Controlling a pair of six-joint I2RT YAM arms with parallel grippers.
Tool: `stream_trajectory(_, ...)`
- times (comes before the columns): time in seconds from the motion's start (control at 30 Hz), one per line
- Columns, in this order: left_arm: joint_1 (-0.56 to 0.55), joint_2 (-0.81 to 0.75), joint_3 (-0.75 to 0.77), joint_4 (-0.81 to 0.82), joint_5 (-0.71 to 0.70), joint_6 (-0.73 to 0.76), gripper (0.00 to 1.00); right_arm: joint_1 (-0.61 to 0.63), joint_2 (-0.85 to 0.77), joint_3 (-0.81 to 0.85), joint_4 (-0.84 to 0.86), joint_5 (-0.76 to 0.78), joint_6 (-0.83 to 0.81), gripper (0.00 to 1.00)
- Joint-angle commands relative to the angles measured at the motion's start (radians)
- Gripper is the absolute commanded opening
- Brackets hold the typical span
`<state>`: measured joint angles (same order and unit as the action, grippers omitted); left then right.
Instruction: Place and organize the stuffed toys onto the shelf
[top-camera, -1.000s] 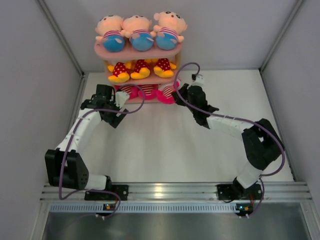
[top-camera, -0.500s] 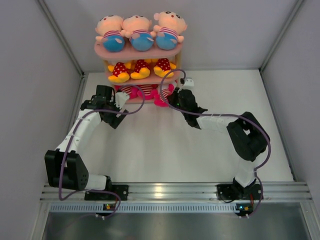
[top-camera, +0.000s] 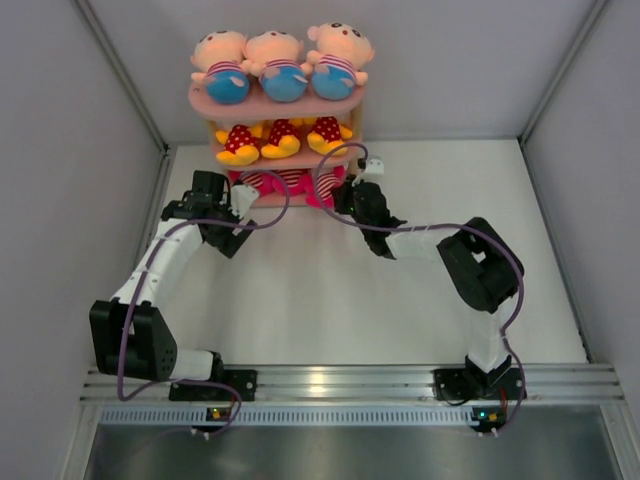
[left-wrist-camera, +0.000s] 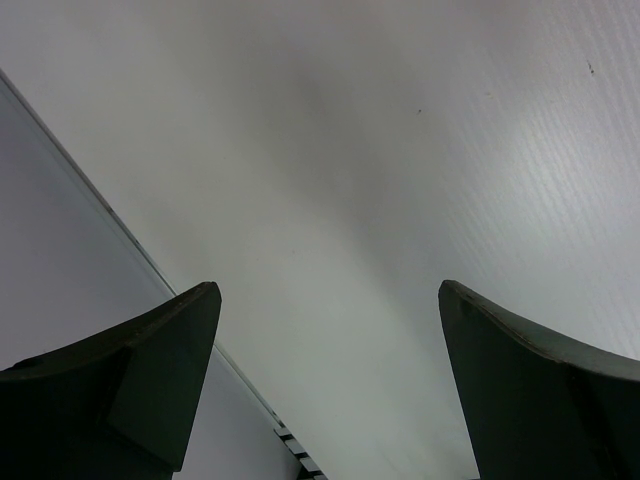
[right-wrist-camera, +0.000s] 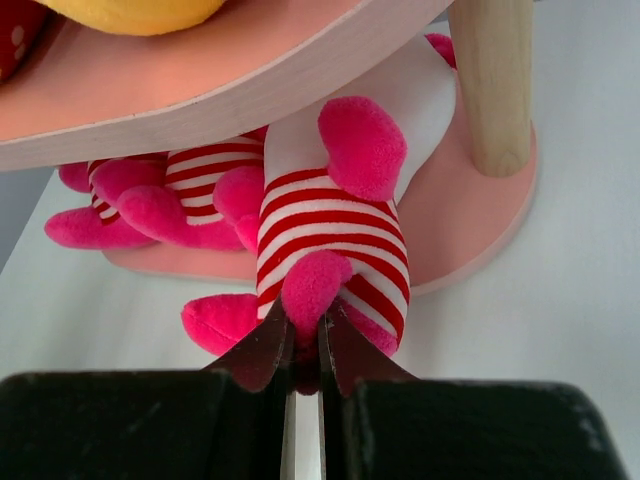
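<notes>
Toy (right-wrist-camera: 335, 240), foot pinched in the closed right tool (right-wrist-camera: 305, 350), lies partly on the bottom board of the shelf (right-wrist-camera: 480, 220), beside the post (right-wrist-camera: 490, 80). The left tool (left-wrist-camera: 330, 380) stands wide, empty. Risk: the thin pinch slips, leaving it overhanging.

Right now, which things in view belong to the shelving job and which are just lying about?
Job: pink shelf; three blue-bottomed dolls on top; three yellow dolls in the middle; red-striped dolls at the bottom, one pinched in the right jaws.
Not the job: purple cables; metal rail; grey walls.
</notes>
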<state>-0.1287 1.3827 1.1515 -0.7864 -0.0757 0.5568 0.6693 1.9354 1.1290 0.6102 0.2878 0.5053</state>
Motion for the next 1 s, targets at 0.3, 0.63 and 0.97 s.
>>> stream_trajectory(0.3, 0.001, -0.027, 0.005, -0.013, 0.01, 0.011, 0.96, 0.044, -0.092, -0.086, 0.12, 0.275, -0.014, 0.0)
stream_trajectory(0.63, 0.001, -0.03, -0.01, -0.013, 0.011, 0.015, 0.96, 0.098, -0.055, -0.003, 0.152, 0.364, -0.258, 0.0)
stream_trajectory(0.97, 0.001, -0.036, -0.018, -0.017, 0.013, 0.018, 0.96, 0.128, 0.086, 0.187, 0.022, 0.504, -0.415, 0.0)
